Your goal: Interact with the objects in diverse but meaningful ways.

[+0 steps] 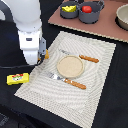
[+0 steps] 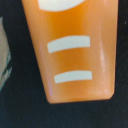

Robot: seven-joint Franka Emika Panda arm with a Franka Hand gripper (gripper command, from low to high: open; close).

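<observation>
Orange plastic fills about half of the wrist view: a tapered orange object (image 2: 72,50) with two white bars and part of a white patch, lying against a black surface. That view shows no fingers, so the jaw opening cannot be told from it. A pale edge at one border may be the placemat, but it is too blurred to confirm.

In the exterior view the gripper (image 1: 40,60) sits low beside the left edge of the placemat (image 1: 95,75). A small orange piece (image 1: 46,54) shows just beside the gripper body. Whether the fingers are closed on it, or merely beside it, cannot be told; the arm housing hides them.

Outward from the gripper:
1. A yellow butter block (image 1: 17,78) lies on the black table (image 1: 112,110), near the gripper on the exterior view's left and lower in the picture.
2. A round tan plate (image 1: 69,66) rests on the striped placemat, near the gripper on the exterior view's right.
3. A fork (image 1: 67,80) with an orange-brown handle lies just beside the plate's near edge. A knife (image 1: 80,56) with a like handle lies at the far edge.
4. Well apart from the gripper, on a brown board (image 1: 107,27), stand two grey-blue pots. One pot (image 1: 70,11) holds a yellow cheese wedge (image 1: 69,8). The other pot (image 1: 90,14) holds a red tomato (image 1: 87,8).
5. A grey bowl (image 1: 123,17) is cut off at the exterior view's right edge.
</observation>
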